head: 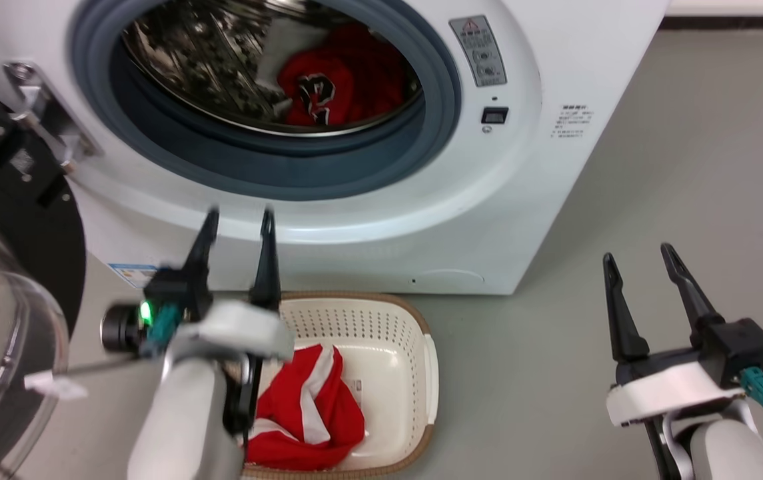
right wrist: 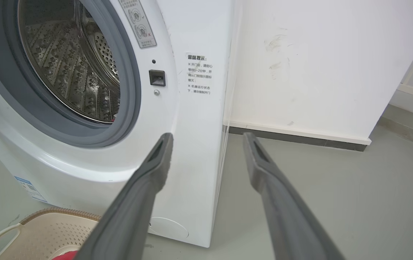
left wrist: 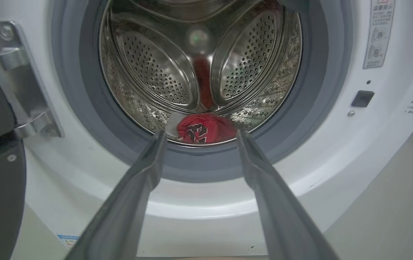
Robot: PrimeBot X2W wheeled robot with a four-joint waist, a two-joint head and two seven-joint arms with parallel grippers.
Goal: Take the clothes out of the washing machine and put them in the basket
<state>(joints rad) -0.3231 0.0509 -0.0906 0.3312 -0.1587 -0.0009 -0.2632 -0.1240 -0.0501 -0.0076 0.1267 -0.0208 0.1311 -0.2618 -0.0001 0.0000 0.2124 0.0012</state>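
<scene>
The white washing machine (head: 501, 187) stands with its door swung open. A red garment with a dark number print (head: 338, 83) lies low in the steel drum (left wrist: 156, 68); the same red garment (left wrist: 206, 128) shows between my left fingers in the left wrist view. My left gripper (head: 238, 223) hangs open and empty just in front of the lower door ring, above the cream basket (head: 381, 320). A red garment with white stripes (head: 308, 407) lies in that basket. My right gripper (head: 638, 257) is open and empty over the floor, right of the machine.
The black-framed glass door (head: 1, 320) hangs open at the left, with its metal hinge (head: 41, 113) on the machine front. Grey floor (head: 688, 167) spreads to the right. A white wall with a dark skirting (right wrist: 300, 139) stands behind the machine.
</scene>
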